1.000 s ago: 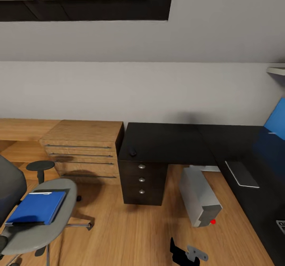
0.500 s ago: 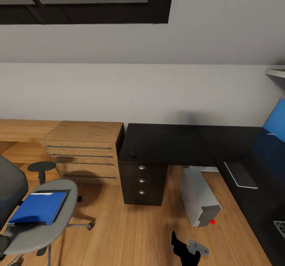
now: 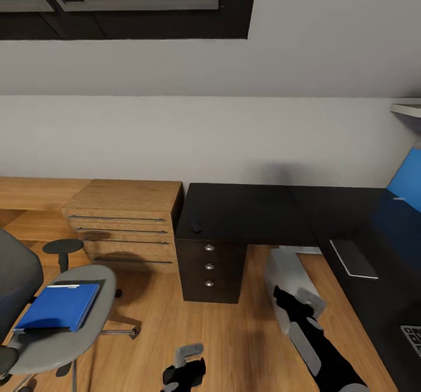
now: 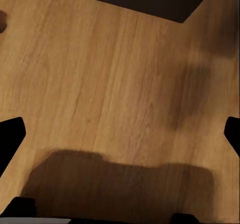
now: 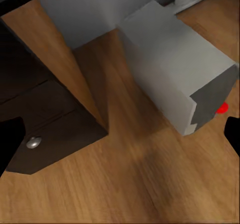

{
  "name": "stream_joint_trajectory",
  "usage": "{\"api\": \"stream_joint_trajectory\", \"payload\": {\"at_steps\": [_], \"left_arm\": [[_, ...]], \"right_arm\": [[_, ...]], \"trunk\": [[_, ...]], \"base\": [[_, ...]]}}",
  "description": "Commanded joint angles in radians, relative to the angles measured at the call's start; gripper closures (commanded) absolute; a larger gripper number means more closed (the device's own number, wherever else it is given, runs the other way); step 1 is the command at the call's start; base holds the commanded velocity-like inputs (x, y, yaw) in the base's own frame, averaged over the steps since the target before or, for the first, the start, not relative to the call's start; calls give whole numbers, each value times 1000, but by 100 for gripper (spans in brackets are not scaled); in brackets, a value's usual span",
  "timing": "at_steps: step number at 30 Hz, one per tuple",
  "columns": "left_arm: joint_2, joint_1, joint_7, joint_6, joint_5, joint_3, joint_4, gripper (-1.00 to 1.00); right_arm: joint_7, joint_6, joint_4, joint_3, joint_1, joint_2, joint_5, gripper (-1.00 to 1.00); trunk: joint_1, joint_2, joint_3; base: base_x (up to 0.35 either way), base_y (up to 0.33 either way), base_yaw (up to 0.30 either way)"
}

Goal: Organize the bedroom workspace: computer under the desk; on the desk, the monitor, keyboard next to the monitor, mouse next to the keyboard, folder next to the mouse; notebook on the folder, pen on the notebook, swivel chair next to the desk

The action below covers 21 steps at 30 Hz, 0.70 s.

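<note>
Head view: computer [image 3: 285, 275] just beyond right gripper [image 3: 286, 298].

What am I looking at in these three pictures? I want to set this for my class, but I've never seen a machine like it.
This is a simulated two-armed wheeled robot in a bedroom. The large picture comes from a camera on its head, looking down. The dark limb is its right arm; its right end effector reaches toward the grey computer standing on the floor beside the black desk. The left end effector shows near the bottom edge.

The two smaller pictures come from cameras on each wrist. The right wrist view shows the computer and a desk drawer knob; the left wrist view shows wooden floor.

A small mouse lies on the desk. A blue folder rests on the swivel chair. Neither end effector holds anything.
</note>
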Motion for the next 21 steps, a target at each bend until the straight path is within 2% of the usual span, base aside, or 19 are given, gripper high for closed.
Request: {"api": "stream_joint_trajectory", "payload": {"at_steps": [1,2,3,6,7,10,11,12,13,15,21], "left_arm": [[-3,-28,14,28,9,-7,-28,-100],[-3,-54,20,55,8,-6,-56,-100],[-2,-111,28,118,11,17,-106,-100],[-3,-135,39,172,10,77,-165,-100],[6,-139,59,182,10,93,-194,-100],[35,-144,97,185,11,108,-227,-100],[55,-145,107,179,10,113,-235,-100],[95,-146,116,159,9,117,-251,-100],[105,-146,118,153,10,116,-255,-100],[112,-146,120,148,11,115,-259,-100],[109,-147,124,143,14,112,-259,-100]], "right_arm": [[-49,74,-59,3,-2,-24,-10,-100],[-87,140,-106,-2,-4,-44,-13,-100],[-146,291,-198,-25,-11,-69,-22,-100],[-167,414,-270,-46,-19,-77,-30,-100],[-169,436,-306,-50,-19,-78,-31,-100],[-172,441,-353,-53,-17,-79,-33,-100],[-175,441,-366,-54,-17,-79,-33,-100],[-178,440,-380,-54,-17,-80,-28,-100],[-178,440,-385,-53,-16,-80,-26,-100],[-178,440,-389,-52,-16,-81,-24,-100],[-177,444,-398,-50,-15,-85,-22,-100]], "trunk": [[-4,6,2],[-7,13,5],[-11,20,8],[-23,41,17],[-27,48,20],[-38,69,30],[-42,76,33],[-46,83,36],[-50,90,39],[-57,104,45],[-80,146,64]], "base": [[0,0,0],[0,0,0],[0,0,0],[0,0,0],[0,0,0],[0,0,0],[0,0,0],[0,0,0],[0,0,-12],[0,0,-66],[0,0,-236]]}}
